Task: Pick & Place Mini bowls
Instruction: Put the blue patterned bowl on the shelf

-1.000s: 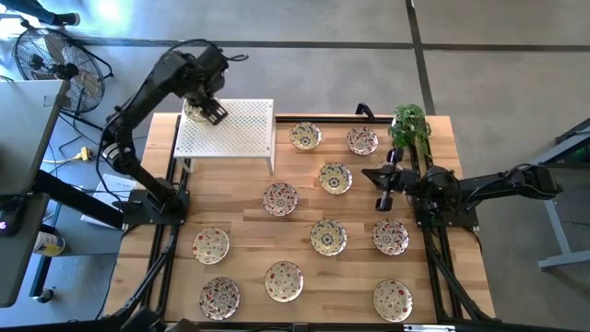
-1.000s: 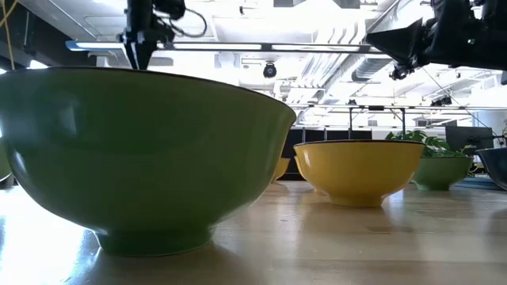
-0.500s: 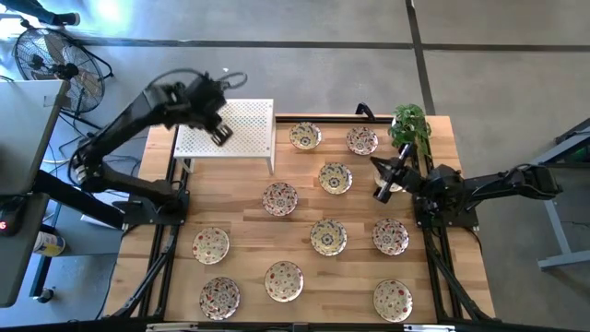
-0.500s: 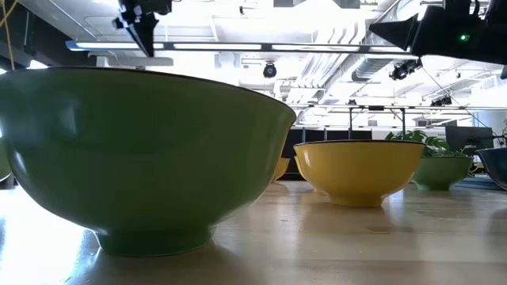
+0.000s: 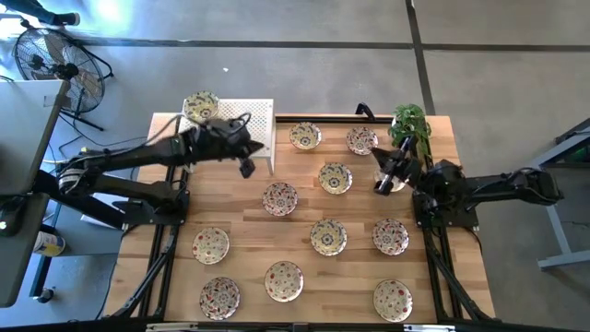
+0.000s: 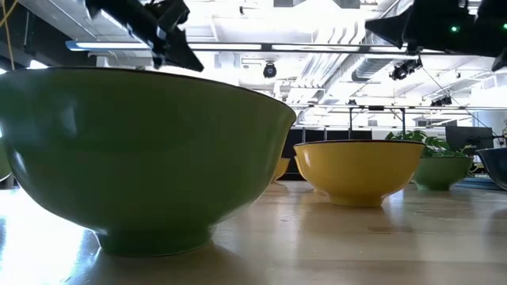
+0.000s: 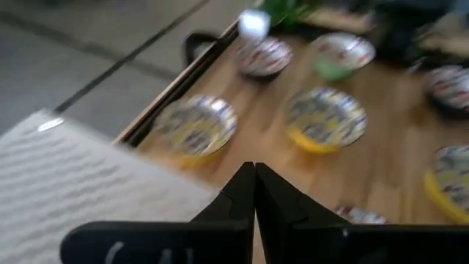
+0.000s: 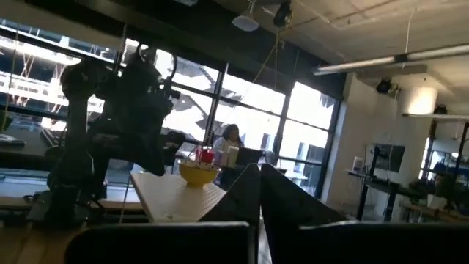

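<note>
High view: wooden bench [image 5: 249, 231] with a white perforated rack [image 5: 258, 115] at its far left corner. Left arm lies stretched low across the rack's front edge; left gripper [image 5: 245, 167] sits just off the rack's near right corner, over bare wood, fingers pinched fully together, nothing in them. Right arm is folded at the right side, right gripper [image 5: 383, 181] near the potted plant [image 5: 410, 124], fingers also closed and empty.

Mini bowls [image 5: 280, 197]: one sits on the rack's far left corner [image 5: 200, 105], the rest are spread over the bench. Two are in the far row beside the rack, one is just nearer than those, one is mid-bench close to the left gripper, and two rows run toward the near edge. All upright, all well apart from each other. As far as I can tell, none holds anything.

My read: one bowl is placed and the left arm is heading for the next pick, likely the mid-bench one. To do it well:
- open the fingers before descending, since closed tips would just shove the bowl
- come down with one finger inside the rim and one outside, and pinch the wall
- lift straight up so the bowl clears the rack edge before swinging over
- set it down beside the placed bowl, not on it

Left wrist view shows the closed fingers [image 7: 242, 192] pointing at the far-row bowls, motion-blurred.
</note>
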